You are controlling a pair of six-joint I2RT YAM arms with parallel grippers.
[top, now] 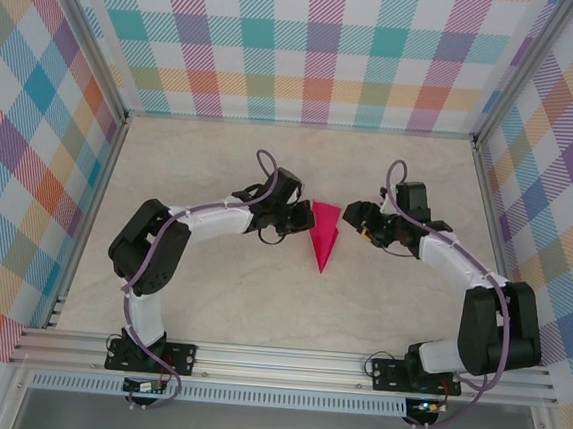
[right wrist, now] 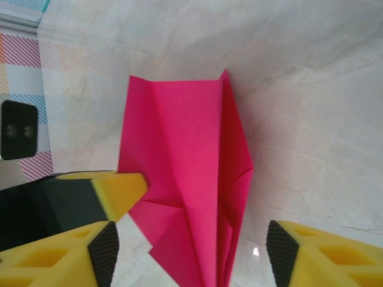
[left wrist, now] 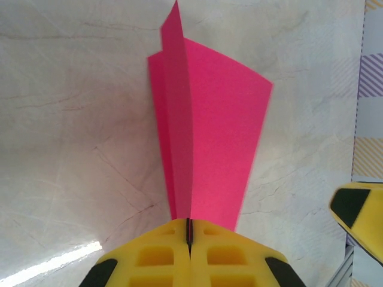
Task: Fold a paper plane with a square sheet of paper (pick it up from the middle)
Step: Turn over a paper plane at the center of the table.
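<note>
Left tool (left wrist: 189, 232) is pinching the pink paper plane (left wrist: 206, 137), fingers pressed together on it; right tool (right wrist: 191, 242) is sitting spread off to the right of it; plane's sitting mid-worktop (top: 209, 298), tip pointing at the near edge.

You're looking at a pale beige tabletop (top: 209, 298) with faint marble-like veining. It is matte apart from a bright streak of reflected light (left wrist: 54, 266) low on the left of the left wrist view. Walls (top: 311, 46) stand along its far, left and right edges, all covered in the same plaid of teal, pink, orange, yellow and purple on white. Aluminium posts (top: 82, 31) rise from the two far corners, and a ribbed aluminium rail (top: 284, 363) runs along the near edge. The lighting is even, and the shadows on the surface are soft.
</note>
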